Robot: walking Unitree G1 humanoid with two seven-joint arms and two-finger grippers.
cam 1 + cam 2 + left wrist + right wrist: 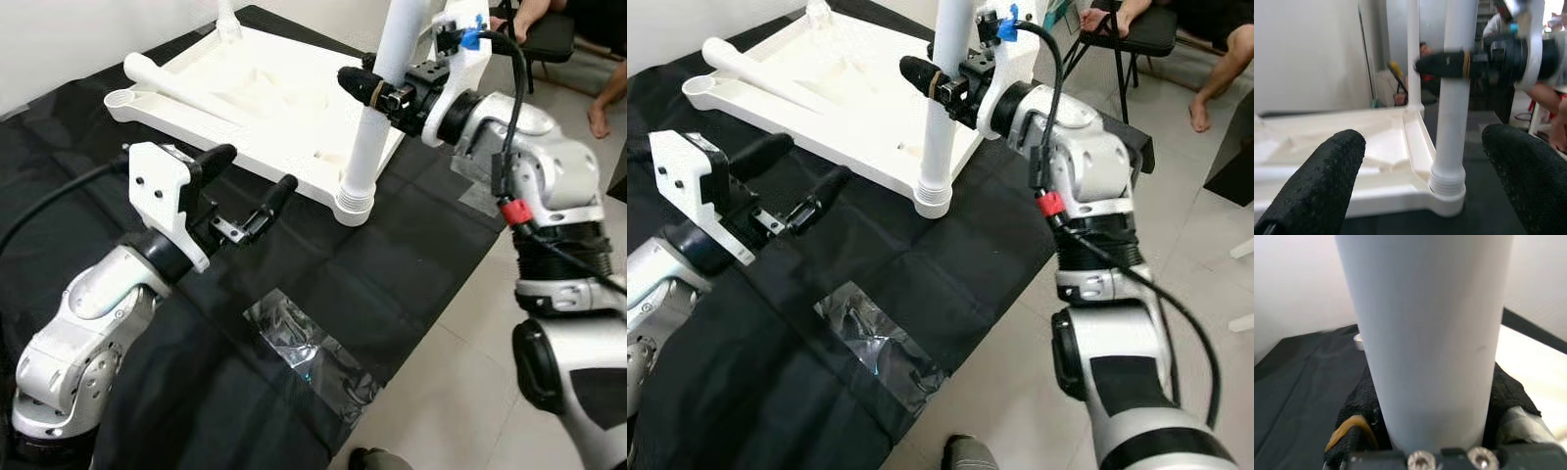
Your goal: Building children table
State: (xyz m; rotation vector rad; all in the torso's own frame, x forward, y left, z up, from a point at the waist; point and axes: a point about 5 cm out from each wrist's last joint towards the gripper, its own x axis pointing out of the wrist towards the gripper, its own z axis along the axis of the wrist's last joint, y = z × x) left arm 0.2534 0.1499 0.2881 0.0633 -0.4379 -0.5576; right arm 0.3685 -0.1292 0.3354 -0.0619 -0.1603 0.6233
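My right gripper point(384, 90) is clamped on the upright leg point(377, 117) standing in the near corner socket of the upside-down tabletop point(265, 103), while my left gripper point(257, 181) hovers just in front of the tabletop's near edge with its fingers wide apart, holding nothing. I count 3 legs: this 1, 1 upright at the far corner point(227, 20), and 1 lying loose across the tabletop point(181, 90). My left wrist view shows both upright legs with a seated person behind them, and my right wrist view shows the clamped leg up close.
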